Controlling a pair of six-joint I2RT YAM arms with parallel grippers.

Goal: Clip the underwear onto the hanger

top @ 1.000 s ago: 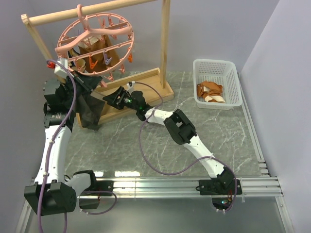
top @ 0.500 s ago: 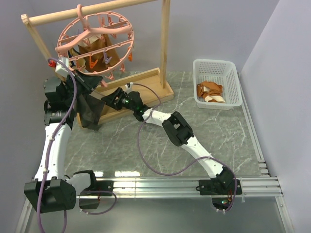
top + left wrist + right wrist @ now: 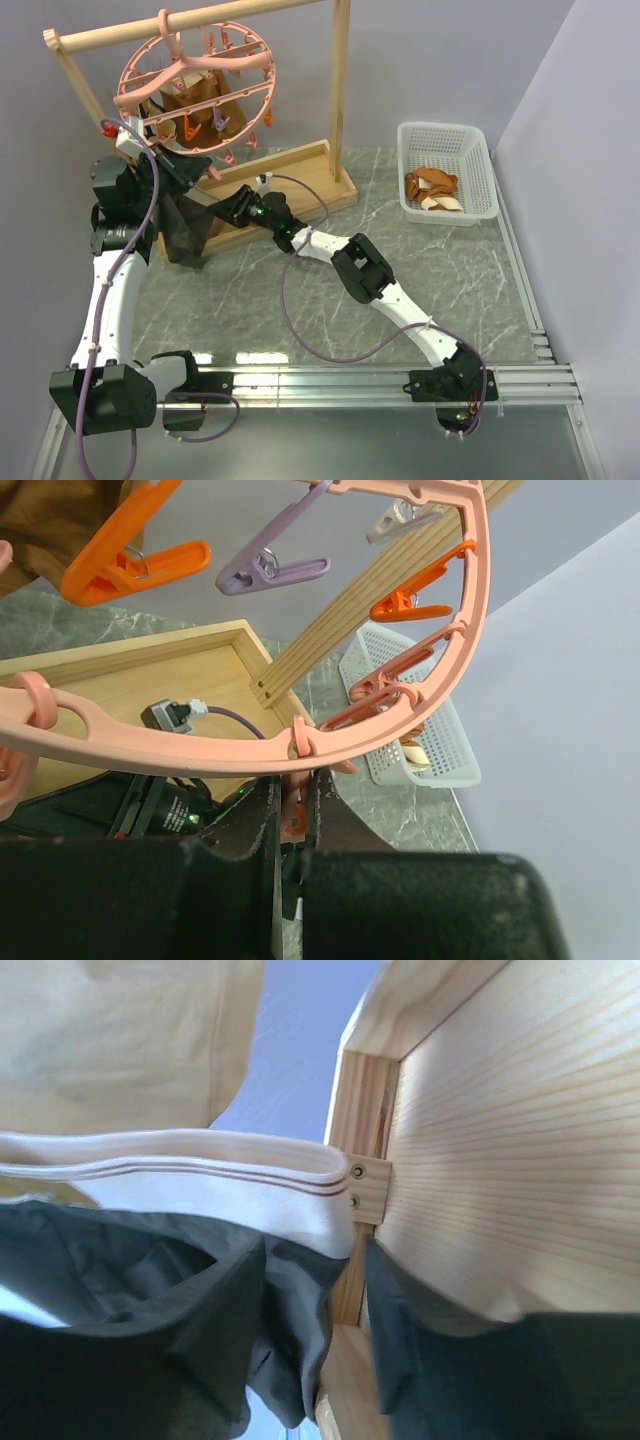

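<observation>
The salmon-pink hanger (image 3: 268,90) hangs by its hook from the wooden rail. The dark underwear (image 3: 182,225) hangs below the ring's near-left side, beside my left arm. My left gripper (image 3: 170,170) is up under the ring (image 3: 200,755), shut on a pink clip (image 3: 295,815) that hangs from the ring's edge. My right gripper (image 3: 232,205) reaches to the underwear's right edge. In the right wrist view its fingers (image 3: 220,1330) stand apart, with the dark fabric (image 3: 150,1260) and pale waistband (image 3: 200,1175) between and above them. I cannot see what holds the underwear up.
The wooden frame rack (image 3: 290,165) stands behind the underwear, and its base shows close behind my right gripper (image 3: 500,1140). Tan cloth pieces (image 3: 200,100) hang inside the ring. A white basket (image 3: 440,128) with orange-and-cream garments (image 3: 432,188) stands at the far right.
My right gripper has crept left toward the underwear's edge. My left arm has barely moved under the ring, and the ring hangs as before.
</observation>
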